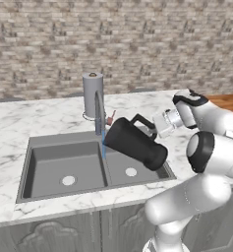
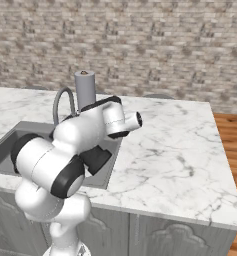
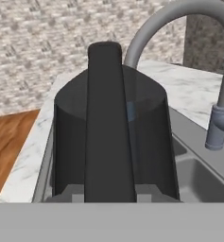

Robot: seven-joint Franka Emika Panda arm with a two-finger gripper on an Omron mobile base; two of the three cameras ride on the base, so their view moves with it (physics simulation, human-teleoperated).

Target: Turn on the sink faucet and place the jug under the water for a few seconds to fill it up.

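The sink faucet (image 1: 98,110) is running: a thin blue stream of water (image 1: 104,146) falls from its spout to the sink (image 1: 44,147) near the centre divider. Its reddish lever (image 1: 110,118) sticks out on the right. My gripper (image 1: 150,126) is shut on the loop handle of the black jug (image 1: 135,143). The jug hangs tilted over the right basin, its mouth touching the stream and its base pointing down to the right. In the hand view the jug (image 3: 108,127) is right in front of the gripper (image 3: 108,194), and the faucet (image 3: 179,19) arches behind it.
A grey upright paper-towel roll (image 1: 92,93) stands on the marble counter (image 1: 19,123) just behind the faucet. A brick wall (image 1: 113,44) closes the back. Wooden floor (image 2: 232,145) lies beyond the counter's right end. Each basin has a pale drain (image 1: 68,180).
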